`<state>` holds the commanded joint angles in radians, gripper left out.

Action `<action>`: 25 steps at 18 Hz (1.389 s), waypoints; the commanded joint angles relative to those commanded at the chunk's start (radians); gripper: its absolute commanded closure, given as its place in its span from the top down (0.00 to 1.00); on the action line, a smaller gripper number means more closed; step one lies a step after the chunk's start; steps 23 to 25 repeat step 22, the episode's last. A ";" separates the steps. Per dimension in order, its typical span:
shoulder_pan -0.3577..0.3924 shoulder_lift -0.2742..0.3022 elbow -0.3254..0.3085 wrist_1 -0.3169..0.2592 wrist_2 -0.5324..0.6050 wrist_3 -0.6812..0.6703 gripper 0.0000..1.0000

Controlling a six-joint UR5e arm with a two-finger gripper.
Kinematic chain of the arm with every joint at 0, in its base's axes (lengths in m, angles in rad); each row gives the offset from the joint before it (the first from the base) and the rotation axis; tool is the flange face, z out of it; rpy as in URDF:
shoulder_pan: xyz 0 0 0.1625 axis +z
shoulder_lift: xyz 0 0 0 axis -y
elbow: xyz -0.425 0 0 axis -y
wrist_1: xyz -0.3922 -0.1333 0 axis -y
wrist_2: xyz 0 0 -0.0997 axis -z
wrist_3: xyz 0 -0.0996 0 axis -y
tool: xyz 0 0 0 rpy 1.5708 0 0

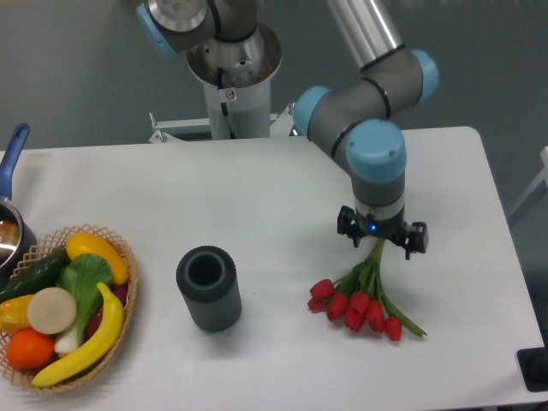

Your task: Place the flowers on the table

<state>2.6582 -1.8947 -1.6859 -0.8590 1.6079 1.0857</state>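
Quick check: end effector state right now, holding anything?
End effector: open and empty, over the stems of the flowers, whose red heads lie on the table.

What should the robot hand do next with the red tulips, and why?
Probably rise and leave them there. The gripper sits low over the stem ends of the flowers, and the red heads look to be lying on the table already, clear of the dark cup. Whether the stems are down too is hard to tell, but the gripper is already open.

The arm [368, 94] is reaching down from the upper middle of the frame, its gripper [380, 242] pointing straight downward at centre right.
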 joint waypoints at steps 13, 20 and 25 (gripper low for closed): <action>0.331 0.316 -0.035 -0.325 -0.233 0.591 1.00; 0.443 0.359 -0.035 -0.406 -0.233 0.835 1.00; 0.460 0.367 -0.037 -0.414 -0.235 0.849 1.00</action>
